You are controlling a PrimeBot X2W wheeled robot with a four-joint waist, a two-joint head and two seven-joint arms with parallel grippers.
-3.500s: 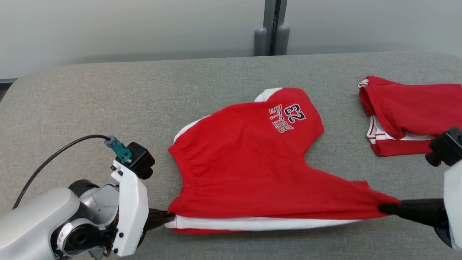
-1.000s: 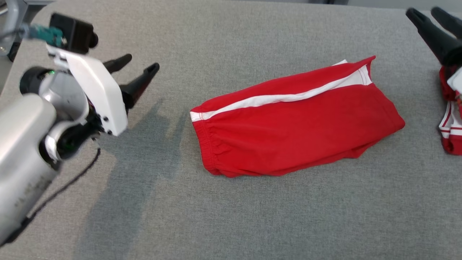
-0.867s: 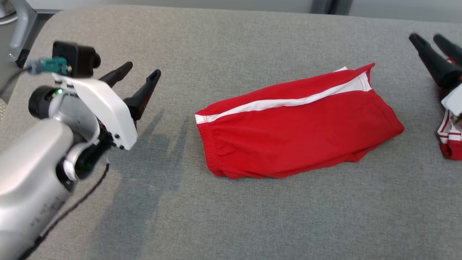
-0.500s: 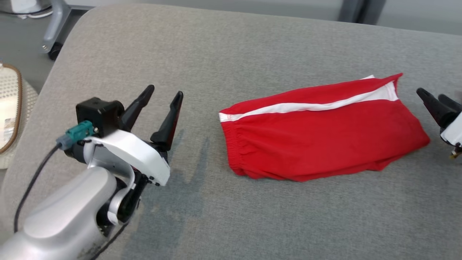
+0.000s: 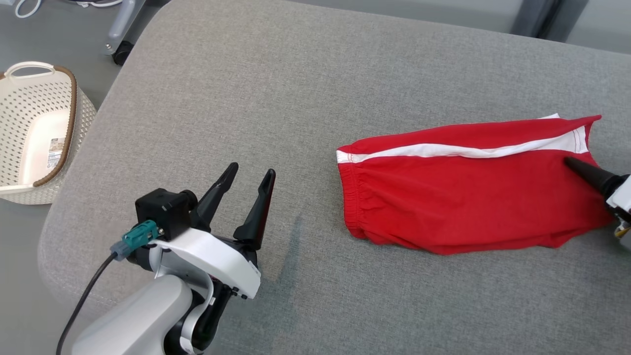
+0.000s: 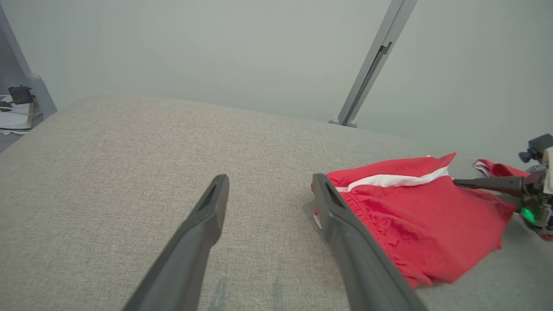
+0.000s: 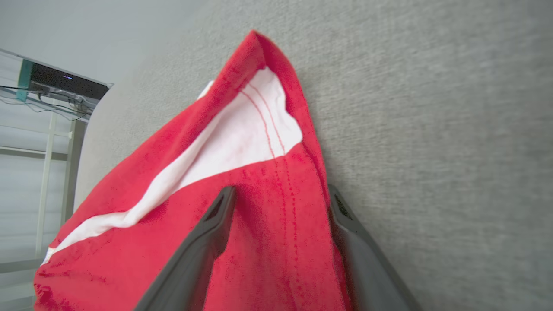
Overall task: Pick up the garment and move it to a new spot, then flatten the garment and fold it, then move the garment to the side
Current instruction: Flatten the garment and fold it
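The garment (image 5: 468,197), red shorts with a white side stripe, lies folded in half on the grey padded table (image 5: 305,88). Its elastic waistband points left. My left gripper (image 5: 250,171) is open above the table, a hand's width left of the waistband, touching nothing. From the left wrist, the left gripper (image 6: 270,181) shows the shorts (image 6: 410,211) just past its right finger. My right gripper (image 7: 281,194) is open, its fingers astride the hem end of the garment (image 7: 242,142). One dark right finger (image 5: 586,173) lies over the shorts' right end.
A cream perforated laundry basket (image 5: 34,123) stands on the floor off the table's left end. Part of another red garment (image 6: 497,167) lies beyond the shorts. A grey post (image 6: 371,65) rises behind the table, against a pale wall.
The head camera has swung left, bringing the basket into view. My right gripper has come from beyond the shorts' right end onto it. My left gripper has opened and is now left of the waistband.
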